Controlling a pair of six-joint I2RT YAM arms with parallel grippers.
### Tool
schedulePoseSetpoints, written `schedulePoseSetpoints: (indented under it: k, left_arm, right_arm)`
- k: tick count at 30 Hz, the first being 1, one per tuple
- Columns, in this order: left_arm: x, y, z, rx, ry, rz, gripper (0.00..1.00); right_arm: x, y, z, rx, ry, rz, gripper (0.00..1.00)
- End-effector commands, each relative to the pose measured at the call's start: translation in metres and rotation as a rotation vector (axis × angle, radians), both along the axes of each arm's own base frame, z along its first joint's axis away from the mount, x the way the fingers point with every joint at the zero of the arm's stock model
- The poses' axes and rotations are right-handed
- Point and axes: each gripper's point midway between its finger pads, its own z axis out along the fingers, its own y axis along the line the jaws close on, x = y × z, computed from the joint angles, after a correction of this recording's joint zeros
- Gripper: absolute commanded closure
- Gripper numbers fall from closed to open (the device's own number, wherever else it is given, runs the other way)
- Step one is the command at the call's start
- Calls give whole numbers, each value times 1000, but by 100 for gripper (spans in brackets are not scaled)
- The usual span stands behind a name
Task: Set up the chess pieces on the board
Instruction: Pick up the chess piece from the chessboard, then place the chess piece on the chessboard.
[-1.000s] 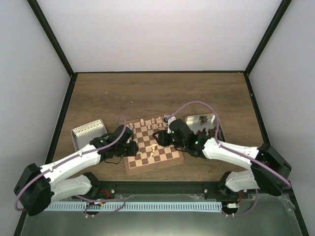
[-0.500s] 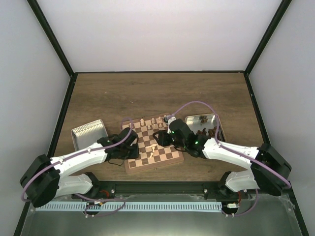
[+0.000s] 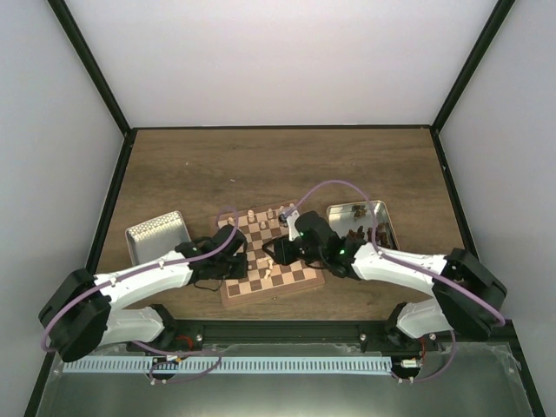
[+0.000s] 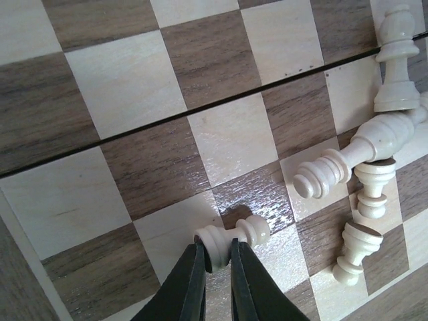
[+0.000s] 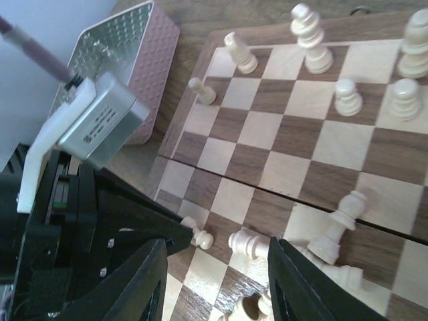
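Note:
The board (image 3: 269, 294) lies between the two arms. Several cream chess pieces (image 3: 251, 215) stand along its far rows, and they also show in the right wrist view (image 5: 311, 33). A heap of toppled cream pieces (image 4: 364, 144) lies near the board's front. My left gripper (image 4: 217, 249) is shut on the base of a cream pawn (image 4: 234, 234) that lies on its side on the board. My right gripper (image 5: 217, 254) is open and empty, hovering just above the toppled pieces (image 5: 334, 231) and facing the left gripper (image 3: 246, 261).
An open silver tin (image 3: 156, 233) sits left of the board, also seen in the right wrist view (image 5: 114, 60). An open tin (image 3: 360, 221) with dark brown pieces sits to the right. The two grippers are close together over the board's front half.
My left gripper has moved right across the board to the lying pawn. My right gripper has shifted slightly left toward the heap.

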Motion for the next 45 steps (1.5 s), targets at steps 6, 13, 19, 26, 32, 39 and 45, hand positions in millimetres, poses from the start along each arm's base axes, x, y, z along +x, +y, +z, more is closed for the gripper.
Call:
schedulePoseSetpoints:
  k: [6,13,19,26,32,39,45]
  left_arm:
    - [-1,10,-6,45,-15,8,96]
    - [1,4,13,-18,-57,-1,96]
    - [5,-2,31,-72,-100,-5,95]
    - [17,-12,69,-185,-216,2,95]
    - [18,-18,88,-281,-268,7,95]
    - [17,-23,98,-342,-285,8,95]
    - [15,-25,94,-360,-265,13,96]
  right_arm:
    - [-23,30,-13,17,-14,211,57]
    - [-28,42,-10,80,46,229,58]
    - [-22,45,2,182,140,130,56]
    - [-11,31,21,343,259,18,49]
    - [-19,35,22,378,338,63,48]
    - [-23,39,35,436,344,97,55]
    - [-19,37,33,438,342,73,58]
